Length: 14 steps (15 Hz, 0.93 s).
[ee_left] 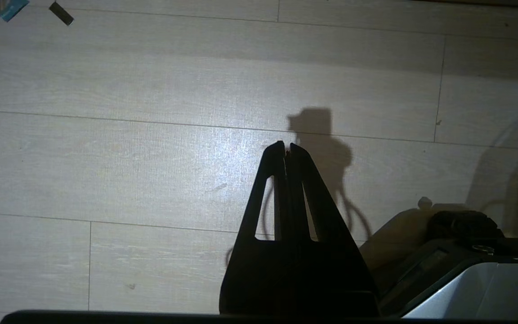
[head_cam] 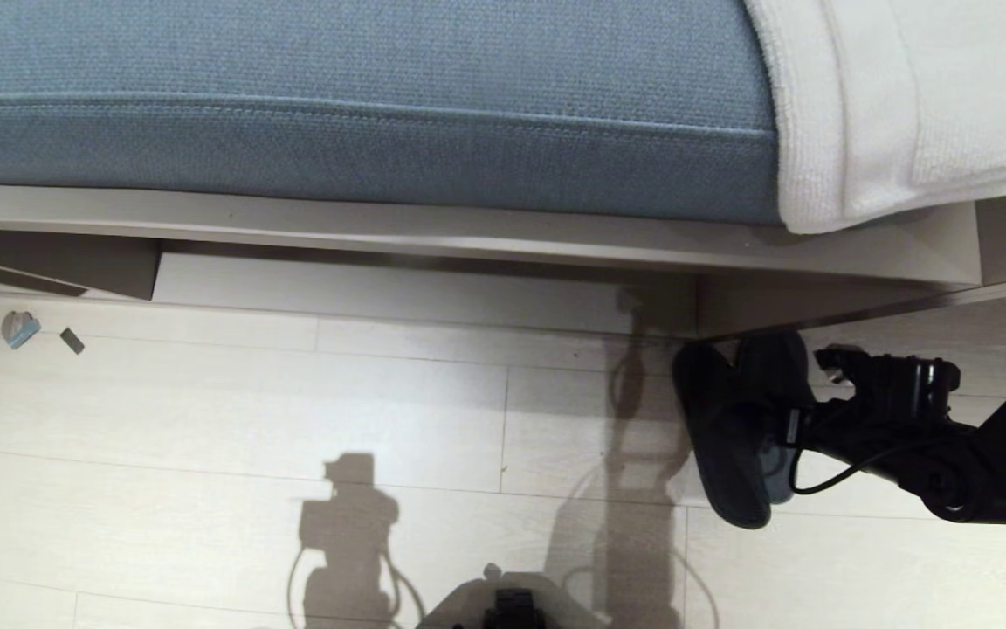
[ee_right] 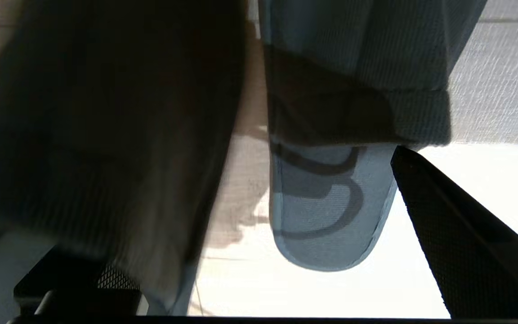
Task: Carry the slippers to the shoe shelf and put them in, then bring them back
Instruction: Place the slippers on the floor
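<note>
We see the slippers (head_cam: 734, 428) on the pale plank floor (head_cam: 293, 419) at about 4 o'clock in the head view, side by side, toes toward the bench base. One lies flat, the other looks tipped up on edge against it; can't tell more. They sit just in front of the taupe plinth (head_cam: 817, 306) under the blue cushion (head_cam: 337, 105); a white towel (head_cam: 887, 96) hangs over the cushion's end at 2 o'clock.

Right gripper (head_cam: 795, 424) comes in from 3 o'clock, at the slippers' heel end, fingers spread wide. In the right wrist view one finger (ee_right: 461, 234) stands just beside the heel of the blue-grey insole (ee_right: 326, 202), the other is behind the dark slipper; whether they touch we can't tell.

Left gripper (ee_left: 287, 150) hangs over bare floor, well apart from the slippers, tips pressed together, nothing btwn them.

At 9 o'clock, two small scraps (head_cam: 31, 332) on the floor.
</note>
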Available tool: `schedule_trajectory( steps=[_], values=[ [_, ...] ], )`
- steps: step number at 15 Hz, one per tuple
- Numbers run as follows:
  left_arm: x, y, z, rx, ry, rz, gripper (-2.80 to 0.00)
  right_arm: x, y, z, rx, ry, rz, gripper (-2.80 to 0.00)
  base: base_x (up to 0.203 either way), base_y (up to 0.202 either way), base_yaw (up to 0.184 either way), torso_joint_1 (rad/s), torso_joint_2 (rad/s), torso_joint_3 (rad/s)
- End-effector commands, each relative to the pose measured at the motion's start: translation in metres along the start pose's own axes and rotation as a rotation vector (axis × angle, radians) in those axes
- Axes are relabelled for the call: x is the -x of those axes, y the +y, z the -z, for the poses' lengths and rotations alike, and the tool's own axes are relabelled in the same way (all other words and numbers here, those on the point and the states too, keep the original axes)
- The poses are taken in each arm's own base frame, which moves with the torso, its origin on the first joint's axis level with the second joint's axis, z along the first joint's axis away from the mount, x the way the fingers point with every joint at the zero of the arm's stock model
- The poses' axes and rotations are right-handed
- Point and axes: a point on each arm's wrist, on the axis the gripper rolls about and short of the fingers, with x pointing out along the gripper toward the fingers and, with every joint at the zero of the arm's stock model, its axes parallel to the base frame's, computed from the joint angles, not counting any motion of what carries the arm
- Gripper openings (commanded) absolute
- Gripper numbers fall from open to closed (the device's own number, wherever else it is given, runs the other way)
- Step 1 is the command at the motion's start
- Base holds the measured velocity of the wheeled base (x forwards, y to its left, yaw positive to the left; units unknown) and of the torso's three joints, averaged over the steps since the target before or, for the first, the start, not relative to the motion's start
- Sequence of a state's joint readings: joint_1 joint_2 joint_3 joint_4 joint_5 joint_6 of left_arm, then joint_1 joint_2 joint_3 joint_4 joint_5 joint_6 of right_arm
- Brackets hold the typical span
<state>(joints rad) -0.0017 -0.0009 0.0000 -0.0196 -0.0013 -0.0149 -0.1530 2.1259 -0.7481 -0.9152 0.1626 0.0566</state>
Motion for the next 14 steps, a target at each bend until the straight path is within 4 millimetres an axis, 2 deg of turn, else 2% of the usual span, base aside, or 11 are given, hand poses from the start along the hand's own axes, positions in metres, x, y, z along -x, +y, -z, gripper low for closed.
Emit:
schedule_trajectory(
  steps=[1, 4, 11, 14],
  values=[
    [0.000, 0.000, 0.002, 0.000, 0.006, 0.000, -2.80, 0.002, 0.000, -0.001, -0.001, 0.009, 0.002, 0.00, 0.000, 0.000, 0.000, 0.000, 0.00, 0.000],
    [0.000, 0.000, 0.002, 0.001, 0.007, 0.000, -2.80, 0.009, 0.001, 0.005, -0.024, 0.154, 0.005, 0.00, 0.000, 0.000, 0.000, 0.000, 0.00, 0.000],
    [0.000, 0.000, 0.002, 0.000, 0.007, 0.000, -2.80, 0.009, -0.003, 0.002, -0.069, 0.138, -0.018, 0.00, 0.000, 0.000, 0.000, 0.000, 0.00, 0.000],
    [0.000, 0.000, 0.002, 0.002, 0.007, 0.000, -2.80, 0.018, -0.001, 0.003, -0.066, 0.141, -0.020, 0.00, 0.000, 0.000, 0.000, 0.000, 0.00, 0.000]
  ],
)
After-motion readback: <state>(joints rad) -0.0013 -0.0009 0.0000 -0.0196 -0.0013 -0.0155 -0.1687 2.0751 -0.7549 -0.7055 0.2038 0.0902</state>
